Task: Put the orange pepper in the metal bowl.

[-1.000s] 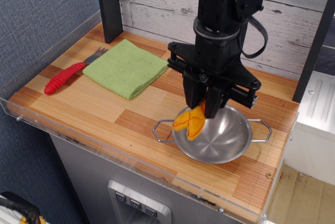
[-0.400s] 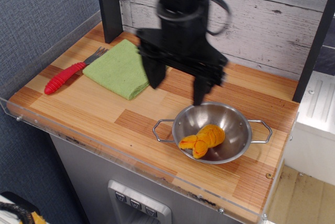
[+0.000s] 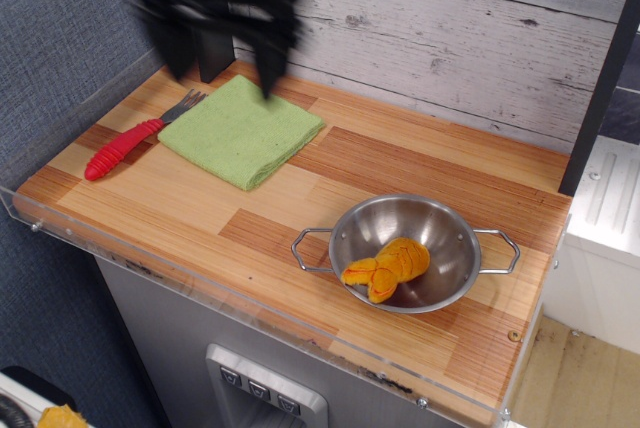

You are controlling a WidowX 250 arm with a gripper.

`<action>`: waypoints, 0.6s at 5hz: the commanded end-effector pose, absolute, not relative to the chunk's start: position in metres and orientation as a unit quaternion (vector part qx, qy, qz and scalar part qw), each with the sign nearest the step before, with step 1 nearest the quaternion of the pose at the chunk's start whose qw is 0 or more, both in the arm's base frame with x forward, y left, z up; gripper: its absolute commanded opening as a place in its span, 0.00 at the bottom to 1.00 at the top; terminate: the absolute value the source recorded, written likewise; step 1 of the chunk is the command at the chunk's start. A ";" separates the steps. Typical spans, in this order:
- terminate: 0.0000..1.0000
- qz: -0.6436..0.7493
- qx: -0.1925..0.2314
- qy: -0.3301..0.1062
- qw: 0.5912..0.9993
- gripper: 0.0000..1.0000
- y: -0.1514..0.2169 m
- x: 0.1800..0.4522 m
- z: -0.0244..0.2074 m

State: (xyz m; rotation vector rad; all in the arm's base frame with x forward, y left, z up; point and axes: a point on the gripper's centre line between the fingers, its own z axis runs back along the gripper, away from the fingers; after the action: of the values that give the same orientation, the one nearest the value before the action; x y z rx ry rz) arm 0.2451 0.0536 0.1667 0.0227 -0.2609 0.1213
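Note:
The orange pepper (image 3: pixel 388 268) lies inside the metal bowl (image 3: pixel 450 233), against its front-left wall. The bowl stands on the wooden counter at the front right, its two wire handles pointing left and right. My gripper (image 3: pixel 222 60) is a blurred black shape at the back left, above the far edge of the green cloth and far from the bowl. Its two fingers hang apart with nothing between them.
A folded green cloth (image 3: pixel 240 130) lies at the back left. A red-handled fork (image 3: pixel 125 147) lies left of it. A dark post (image 3: pixel 210 53) stands at the back left corner. A clear acrylic rim (image 3: pixel 150 258) runs along the front and left edges.
The gripper let go of the pepper, which dropped into the bowl. The gripper then rose and swung away to the back left, over the green cloth.

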 end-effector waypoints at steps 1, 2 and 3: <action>0.00 0.002 -0.007 -0.065 0.998 1.00 0.094 0.267 0.155; 0.00 -0.022 -0.014 -0.050 0.998 1.00 0.103 0.276 0.149; 0.00 -0.056 0.003 -0.044 0.997 1.00 0.105 0.275 0.150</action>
State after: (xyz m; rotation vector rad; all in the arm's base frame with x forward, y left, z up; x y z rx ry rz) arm 0.2747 0.1022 0.1367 -0.0146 -0.0490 -0.1081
